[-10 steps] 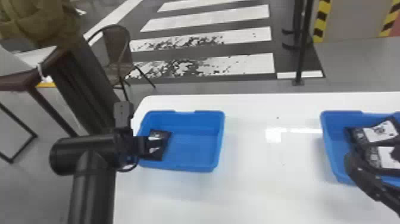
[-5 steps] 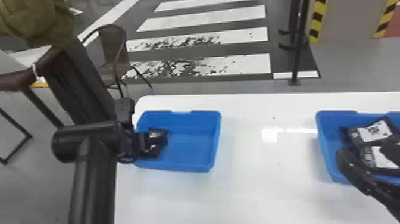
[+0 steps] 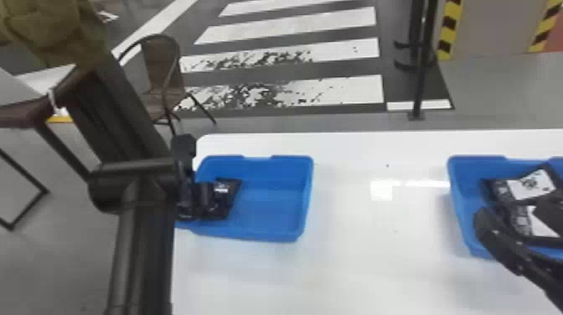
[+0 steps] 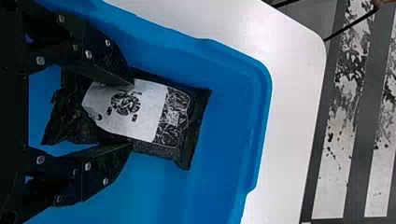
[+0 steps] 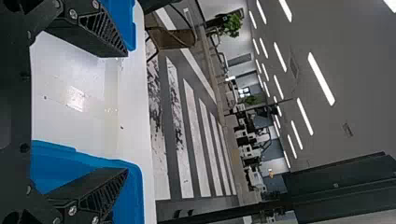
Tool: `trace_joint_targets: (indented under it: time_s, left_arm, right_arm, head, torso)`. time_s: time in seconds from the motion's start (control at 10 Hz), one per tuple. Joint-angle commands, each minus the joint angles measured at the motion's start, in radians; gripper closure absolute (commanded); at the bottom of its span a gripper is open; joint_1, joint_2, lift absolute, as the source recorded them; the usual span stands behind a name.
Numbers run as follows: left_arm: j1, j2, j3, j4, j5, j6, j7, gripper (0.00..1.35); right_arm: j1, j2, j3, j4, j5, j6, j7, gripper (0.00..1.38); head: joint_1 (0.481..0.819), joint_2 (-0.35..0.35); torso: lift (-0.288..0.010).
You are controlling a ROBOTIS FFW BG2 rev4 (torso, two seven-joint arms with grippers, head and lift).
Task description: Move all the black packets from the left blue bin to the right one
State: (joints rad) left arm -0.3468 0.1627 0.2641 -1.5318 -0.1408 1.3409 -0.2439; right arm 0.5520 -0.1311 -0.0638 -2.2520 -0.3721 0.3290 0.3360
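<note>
Head view shows the white table [image 3: 356, 276], with striped floor [image 3: 335, 23] at twelve o'clock. At eight, one black packet [image 4: 173, 116] lies in the left bin [image 3: 268, 233], left gripper's [image 3: 209, 197] fingers apart over its edges; right gripper [image 3: 512, 211] is open near four. Right wrist view adds ceiling lamps [image 5: 321, 79].

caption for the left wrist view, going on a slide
Left hand with fingers apart over a black packet, white label facing the camera, in the left blue bin.
</note>
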Motion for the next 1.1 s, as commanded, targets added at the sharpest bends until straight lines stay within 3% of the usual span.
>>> trace_joint_targets:
  time_s: [0.0,0.1,0.3,0.7,1.0]
  left_arm:
    - [0.001,0.0,-0.013,0.006,-0.009,0.009,0.0,1.07]
    - [0.011,-0.002,-0.017,0.004,-0.021,-0.013,-0.003,1.2]
    - [0.055,0.0,-0.023,-0.048,-0.001,-0.079,-0.045,1.21]
    - [0.276,-0.005,-0.059,-0.489,0.095,-0.128,-0.061,1.21]
    - [0.393,0.0,-0.158,-0.698,0.205,-0.219,-0.08,1.21]
  right_arm:
    - [0.003,-0.002,0.0,0.003,-0.013,0.002,0.001,0.15]
    - [0.003,-0.004,0.0,0.0,-0.015,0.002,0.001,0.15]
    - [0.005,-0.008,0.0,-0.012,-0.023,0.002,0.001,0.15]
    - [-0.002,-0.012,0.014,-0.059,-0.047,0.024,0.006,0.15]
    - [-0.081,-0.031,0.084,-0.066,-0.095,0.091,0.035,0.15]
  head:
    - [0.695,0.281]
    - [0.695,0.281]
    - [0.695,0.28]
    - [0.695,0.248]
    - [0.695,0.207]
  torso:
    - [-0.14]
    - [-0.14]
    - [-0.14]
    - [-0.14]
    - [-0.14]
